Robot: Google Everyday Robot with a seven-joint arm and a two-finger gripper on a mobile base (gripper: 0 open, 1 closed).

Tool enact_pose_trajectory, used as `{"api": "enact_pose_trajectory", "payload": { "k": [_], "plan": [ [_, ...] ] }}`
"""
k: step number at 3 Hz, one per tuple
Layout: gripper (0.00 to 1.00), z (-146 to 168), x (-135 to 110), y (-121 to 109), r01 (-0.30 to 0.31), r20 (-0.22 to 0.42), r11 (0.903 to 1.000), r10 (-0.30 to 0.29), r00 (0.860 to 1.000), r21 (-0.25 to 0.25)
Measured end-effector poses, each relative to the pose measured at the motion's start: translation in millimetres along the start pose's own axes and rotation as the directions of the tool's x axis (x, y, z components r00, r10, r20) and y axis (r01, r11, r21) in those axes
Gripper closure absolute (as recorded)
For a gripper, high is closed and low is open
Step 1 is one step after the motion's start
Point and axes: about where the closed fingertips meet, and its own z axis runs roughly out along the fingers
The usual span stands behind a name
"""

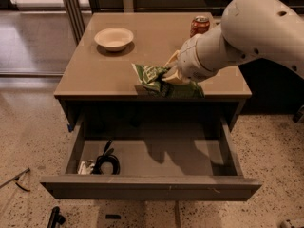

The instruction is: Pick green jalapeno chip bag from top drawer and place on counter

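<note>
While the top drawer [152,186] stands pulled open, the gripper [172,75] is clamped on the green jalapeno chip bag [151,76] at the front edge of the counter [95,75] — its pale lettering unreadable, as is the soda can [199,25] label.

Speckled terrazzo floor [28,127]; metal posts [70,8] upper left; glossy dark flooring [28,42] beyond.
</note>
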Motion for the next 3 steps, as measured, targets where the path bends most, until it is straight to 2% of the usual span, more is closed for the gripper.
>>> {"api": "enact_pose_trajectory", "payload": {
  "k": [1,2,3],
  "plan": [
    [1.00,-0.4,-1.1,-2.9,0.000,0.002,1.0000,0.000,1.000,0.008],
    [1.00,14.3,-2.2,-20.6,-0.009,0.030,0.9995,0.008,1.000,0.032],
    [1.00,39.3,0.2,-42.0,-0.051,0.054,0.9982,0.050,0.997,0.031]
  ]
}}
